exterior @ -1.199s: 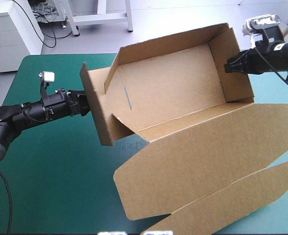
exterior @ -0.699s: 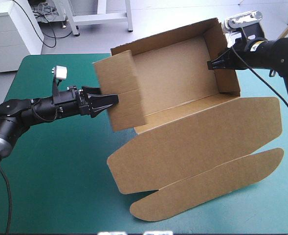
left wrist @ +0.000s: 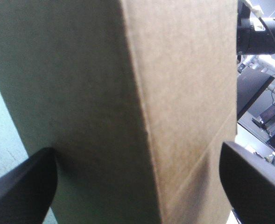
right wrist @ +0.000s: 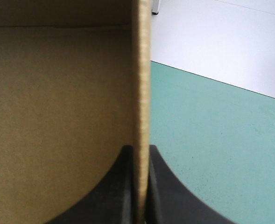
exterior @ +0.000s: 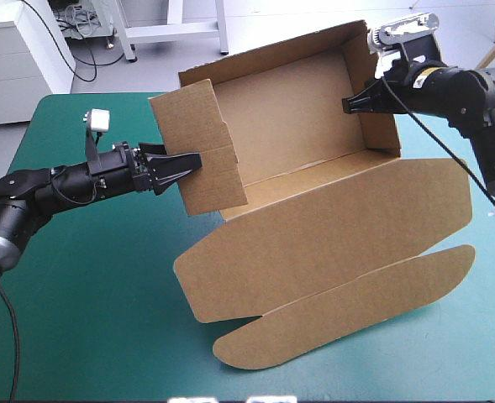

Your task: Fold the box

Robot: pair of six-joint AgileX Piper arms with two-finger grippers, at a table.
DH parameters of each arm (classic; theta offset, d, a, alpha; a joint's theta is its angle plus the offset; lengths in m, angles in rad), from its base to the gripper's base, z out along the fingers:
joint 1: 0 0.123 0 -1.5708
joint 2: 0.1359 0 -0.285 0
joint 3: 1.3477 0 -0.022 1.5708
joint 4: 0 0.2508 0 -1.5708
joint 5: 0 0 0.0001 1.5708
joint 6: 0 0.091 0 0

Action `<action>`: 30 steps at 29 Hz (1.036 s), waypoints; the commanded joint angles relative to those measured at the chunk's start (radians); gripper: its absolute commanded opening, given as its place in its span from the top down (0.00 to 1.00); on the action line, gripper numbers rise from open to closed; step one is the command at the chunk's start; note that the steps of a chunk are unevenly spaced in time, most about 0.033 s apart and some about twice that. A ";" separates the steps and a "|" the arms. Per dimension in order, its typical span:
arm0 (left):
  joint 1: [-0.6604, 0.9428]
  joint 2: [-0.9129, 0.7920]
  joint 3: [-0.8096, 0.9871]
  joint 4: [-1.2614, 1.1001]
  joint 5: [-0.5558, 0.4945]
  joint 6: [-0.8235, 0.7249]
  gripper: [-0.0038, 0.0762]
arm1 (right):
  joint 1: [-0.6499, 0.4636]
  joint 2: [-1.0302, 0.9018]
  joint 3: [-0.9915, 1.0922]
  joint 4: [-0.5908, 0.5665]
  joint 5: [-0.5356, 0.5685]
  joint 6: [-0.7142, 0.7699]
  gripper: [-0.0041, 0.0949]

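Observation:
The brown box (exterior: pixel 297 126) stands as an open tray, tilted, with its lid (exterior: pixel 331 235) lying flat toward the table's front. My left gripper (exterior: pixel 184 164) is open, and its fingers straddle the edge of the left end wall (exterior: pixel 201 159). In the left wrist view that wall (left wrist: pixel 128 102) fills the space ahead between the spread fingers (left wrist: pixel 20 186). My right gripper (exterior: pixel 352 105) is shut on the right end wall (exterior: pixel 377 92). In the right wrist view the board's edge (right wrist: pixel 142 70) runs straight up from between the right gripper's (right wrist: pixel 139 151) pinched fingers.
The lid's rounded tuck flap (exterior: pixel 348 315) reaches toward the table's front edge. Bare teal-green cover (exterior: pixel 87 285) lies to the front left of the box and under the left arm.
The left end wall has swung up and in to stand upright. The left gripper came to straddle its edge. The whole box and the right gripper have shifted left.

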 commanded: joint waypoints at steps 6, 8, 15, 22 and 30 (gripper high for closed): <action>-0.063 -0.027 -0.149 0.094 -0.059 -0.100 0.12 | 0.078 -0.036 -0.027 -0.134 -0.126 0.121 0.97; -0.096 -0.027 -0.189 0.171 -0.137 -0.151 0.12 | 0.091 -0.036 -0.027 -0.158 -0.135 0.142 0.97; -0.256 -0.027 -0.278 0.512 -0.524 -0.431 0.12 | 0.097 -0.036 -0.027 -0.189 -0.162 0.194 0.97; -0.387 -0.027 -0.279 0.678 -0.791 -0.617 0.21 | 0.097 -0.036 -0.027 -0.242 -0.186 0.252 0.97; -0.436 -0.022 -0.279 0.692 -0.877 -0.629 0.35 | 0.097 -0.036 -0.027 -0.250 -0.198 0.261 0.97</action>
